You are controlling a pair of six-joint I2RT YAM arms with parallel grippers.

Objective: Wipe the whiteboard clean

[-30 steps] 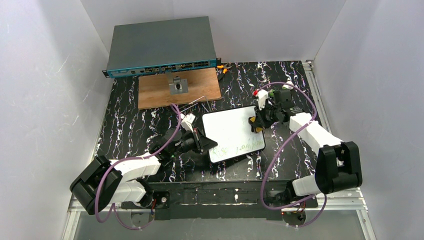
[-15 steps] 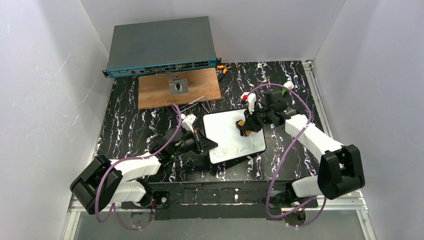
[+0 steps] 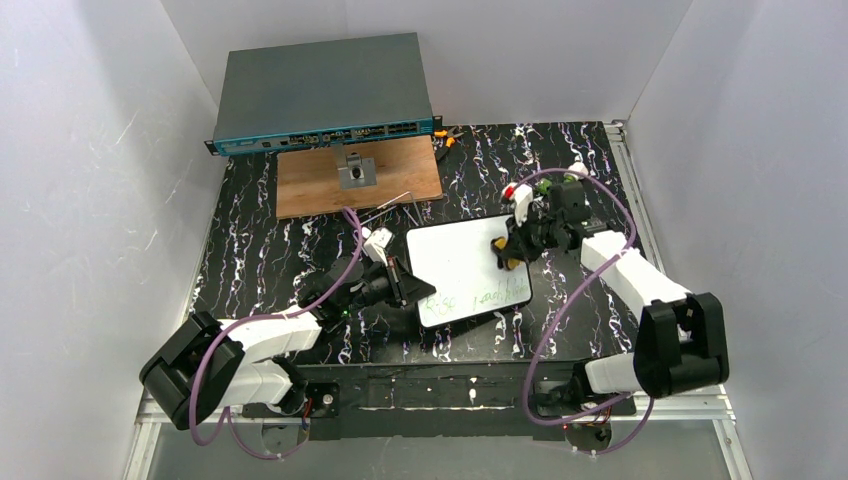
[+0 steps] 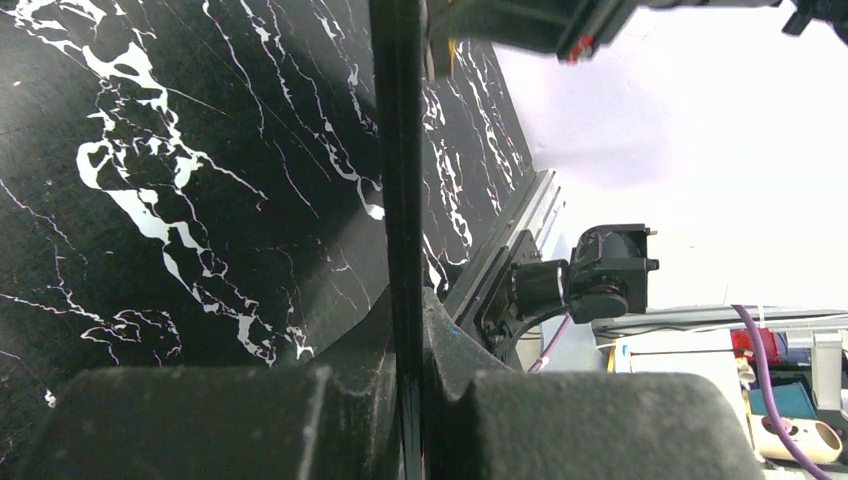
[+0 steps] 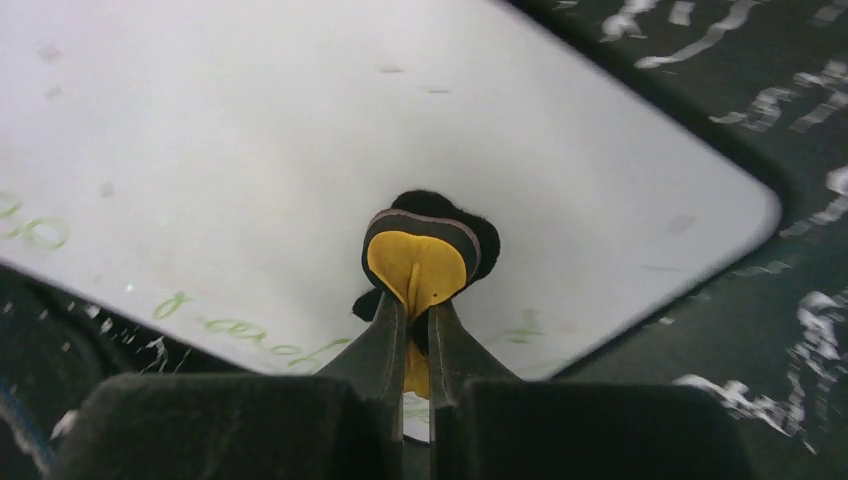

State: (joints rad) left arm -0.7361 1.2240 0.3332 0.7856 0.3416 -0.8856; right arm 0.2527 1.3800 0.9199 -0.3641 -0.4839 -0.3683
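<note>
The small flat white rectangular whiteboard with a thin black rim (image 3: 465, 262) lies near the middle of the black, white-veined table (image 3: 250, 230), its corners turned slightly out of square with the table edges. The left gripper (image 3: 402, 284) is clenched on the board's left edge. In the left wrist view the thin dark rim (image 4: 400, 200) runs straight up between the pinched fingers (image 4: 250, 420), so the board is pinned in place.

The right gripper (image 3: 512, 248) is clenched on a small yellow-and-black felt eraser (image 3: 505, 256). In the right wrist view the eraser (image 5: 420, 250) sits low against the white surface (image 5: 300, 130) in the board's right half and appears to touch it, though contact cannot be confirmed.

Most of the board is bare. What remains is a line of green handwriting (image 3: 478, 296) along the near edge, also seen at the bottom of the right wrist view (image 5: 230, 325). From the eraser the writing lies nearer to the arm bases and mostly to the left. Its long axis runs left to right, parallel to the board's near edge. The right arm carries the eraser and sits closest to the writing's right end. A likely next move is to pull the eraser toward the near edge, then sweep left along the line toward the left gripper.
</note>
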